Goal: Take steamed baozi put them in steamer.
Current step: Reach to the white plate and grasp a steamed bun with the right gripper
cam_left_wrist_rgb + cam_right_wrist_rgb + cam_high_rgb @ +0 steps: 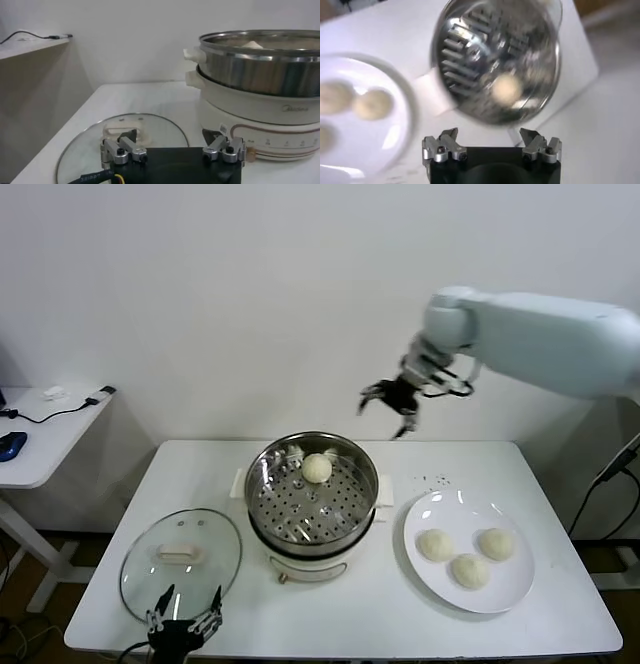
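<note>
Risk is noted. Head view: right gripper [392, 402], spread and empty, is raised at one o'clock of the steamer [312, 491], one baozi [317, 468] inside; three baozi [466, 555] on the plate [512, 592] at four. Left wrist view: left gripper [173, 150], spread, is parked beside the lid [90, 147]. Right wrist view: blurred; a misjudged descent could knock buns off.

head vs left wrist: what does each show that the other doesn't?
Head only: the plate with three buns, the bun sitting on the steamer's perforated tray, and the right hand open, raised to the upper right of the steamer, holding nothing.

Left wrist only: the steamer's white base from the side, with its front markings, and a close look at the open left hand.

Both: the steamer, the glass lid lying on the table, the left hand near the lid.
</note>
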`<action>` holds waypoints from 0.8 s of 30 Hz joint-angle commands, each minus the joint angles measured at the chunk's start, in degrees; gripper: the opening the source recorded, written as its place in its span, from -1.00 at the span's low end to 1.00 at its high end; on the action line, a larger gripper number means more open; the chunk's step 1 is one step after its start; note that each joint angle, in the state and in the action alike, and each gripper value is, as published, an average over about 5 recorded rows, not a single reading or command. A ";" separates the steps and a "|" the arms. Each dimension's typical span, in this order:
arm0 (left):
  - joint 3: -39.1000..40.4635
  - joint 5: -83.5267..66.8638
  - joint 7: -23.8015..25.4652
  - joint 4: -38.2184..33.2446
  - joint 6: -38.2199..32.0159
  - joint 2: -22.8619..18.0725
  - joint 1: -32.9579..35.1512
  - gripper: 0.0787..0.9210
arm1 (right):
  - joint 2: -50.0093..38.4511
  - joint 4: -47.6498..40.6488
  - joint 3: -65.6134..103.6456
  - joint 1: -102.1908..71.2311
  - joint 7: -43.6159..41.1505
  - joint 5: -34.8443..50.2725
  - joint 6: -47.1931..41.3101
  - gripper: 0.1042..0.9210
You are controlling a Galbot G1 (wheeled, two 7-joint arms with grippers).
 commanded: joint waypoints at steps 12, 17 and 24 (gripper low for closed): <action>-0.89 -0.73 -0.05 1.16 -0.17 -0.39 -0.80 0.77 | -17.12 15.96 -4.85 -14.28 16.82 13.52 -35.89 0.76; -0.95 -0.78 -0.01 1.30 -0.15 -0.25 -0.85 0.77 | -14.82 10.87 1.51 -22.60 17.15 10.60 -36.49 0.76; -1.06 -0.79 0.02 1.94 -0.12 -0.08 -1.24 0.77 | -11.71 4.27 9.68 -31.76 17.96 7.63 -36.79 0.76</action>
